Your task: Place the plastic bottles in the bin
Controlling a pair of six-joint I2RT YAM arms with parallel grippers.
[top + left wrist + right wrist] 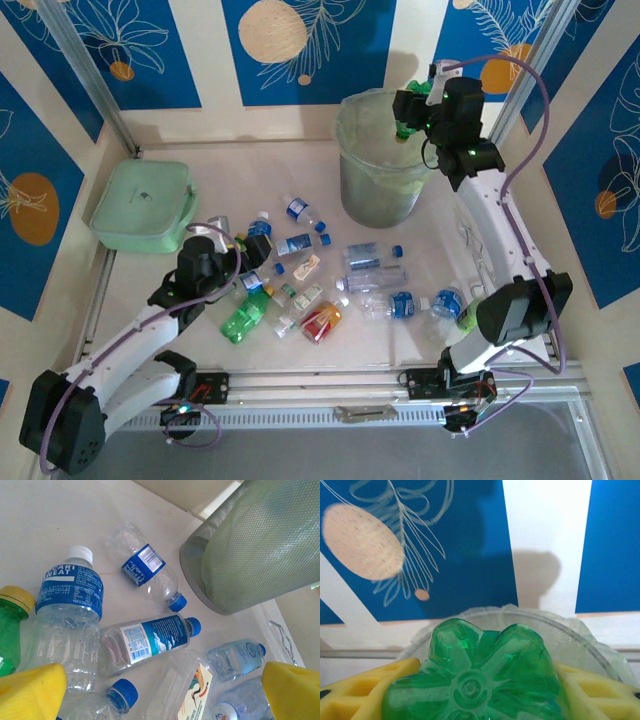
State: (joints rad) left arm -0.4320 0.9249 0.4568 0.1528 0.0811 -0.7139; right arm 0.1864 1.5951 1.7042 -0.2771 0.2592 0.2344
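Bottle (476, 677), green, clamped in right gripper (411, 110), base facing wrist camera, bin (580, 636) mouth just beyond and below; we judge release next. Left gripper (162, 692) jaws apart above bottles (145, 645).

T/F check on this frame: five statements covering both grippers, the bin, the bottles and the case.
1. The right gripper holds a green bottle at the top of the bin. True.
2. The left gripper is shut on a blue-capped bottle. False: it is open above the bottles and holds nothing.
3. The bin lies tipped on its side. False: it stands upright.
4. Many bottles lie on the table. True.
5. The mint-green case sits right of the bin. False: it is at the far left, apart from the bin.
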